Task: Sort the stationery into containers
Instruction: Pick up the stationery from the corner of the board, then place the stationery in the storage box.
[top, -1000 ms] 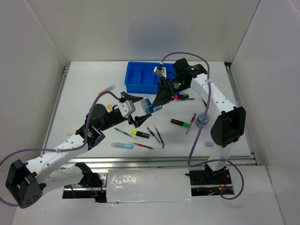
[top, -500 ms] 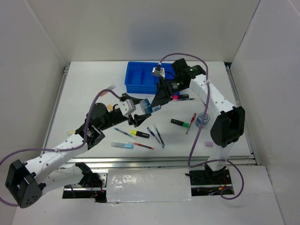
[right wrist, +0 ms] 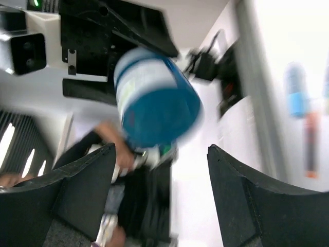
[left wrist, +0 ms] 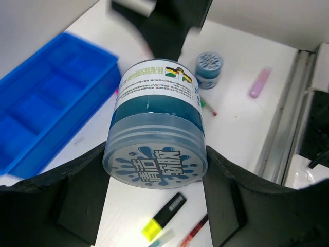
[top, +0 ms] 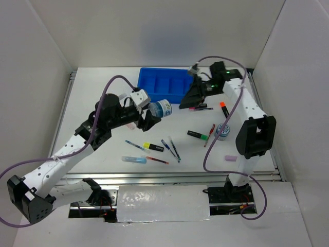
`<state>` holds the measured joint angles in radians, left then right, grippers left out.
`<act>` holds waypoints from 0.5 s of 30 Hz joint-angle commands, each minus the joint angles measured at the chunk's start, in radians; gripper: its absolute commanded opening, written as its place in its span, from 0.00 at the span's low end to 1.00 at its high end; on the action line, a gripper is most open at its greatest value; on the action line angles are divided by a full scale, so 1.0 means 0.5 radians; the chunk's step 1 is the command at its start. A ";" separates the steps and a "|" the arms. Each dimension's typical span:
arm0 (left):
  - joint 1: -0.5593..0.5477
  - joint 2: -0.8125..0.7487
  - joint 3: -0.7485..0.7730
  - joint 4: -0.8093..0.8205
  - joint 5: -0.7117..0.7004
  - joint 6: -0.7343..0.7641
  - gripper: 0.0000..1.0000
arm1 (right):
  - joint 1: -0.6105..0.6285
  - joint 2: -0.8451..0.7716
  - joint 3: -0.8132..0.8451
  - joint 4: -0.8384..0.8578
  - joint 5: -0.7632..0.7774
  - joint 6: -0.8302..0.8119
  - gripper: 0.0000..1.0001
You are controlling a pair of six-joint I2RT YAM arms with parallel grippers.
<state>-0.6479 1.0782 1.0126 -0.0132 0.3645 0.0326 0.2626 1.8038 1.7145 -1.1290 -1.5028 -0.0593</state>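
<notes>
A round blue jar (top: 162,108) with a printed lid hangs above the table's middle, and my left gripper (top: 152,113) is shut on its sides. The left wrist view has the jar (left wrist: 157,139) wedged between both fingers. My right gripper (top: 187,100) stands open just to the jar's right, apart from it, with nothing between its fingers. In the right wrist view the jar (right wrist: 154,100) floats beyond its tips. The blue compartment tray (top: 154,86) lies at the back. A second jar (top: 223,131) rests on the table at the right.
Loose stationery lies on the table: a yellow highlighter (top: 153,147), blue pens (top: 170,149), a green-tipped marker (top: 198,135), a red pen (top: 209,135), an orange marker (top: 224,109), a pale-blue marker (top: 134,160) and a pink piece (top: 230,158).
The jar has passed from my right gripper to my left. The left closed on it and held it roughly in place; the right opened and drew away to the right.
</notes>
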 commanded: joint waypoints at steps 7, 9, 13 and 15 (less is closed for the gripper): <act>0.384 0.475 0.772 -0.866 -0.134 -0.145 0.00 | -0.700 -0.021 0.136 -0.411 0.156 -0.498 0.77; 0.449 0.732 1.050 -1.083 -0.186 -0.121 0.00 | -0.764 -0.070 0.096 -0.344 0.241 -0.492 0.77; 0.565 1.327 1.823 -1.577 -0.232 -0.090 0.00 | -0.801 -0.205 -0.002 -0.200 0.407 -0.434 0.77; 0.639 1.729 2.380 -1.740 -0.232 -0.093 0.00 | -0.795 -0.245 -0.045 -0.148 0.492 -0.431 0.77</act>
<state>-0.3767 1.7969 1.9213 -0.7139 0.2665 -0.0044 -0.1368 1.7699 1.7084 -1.2476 -1.3312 -0.2596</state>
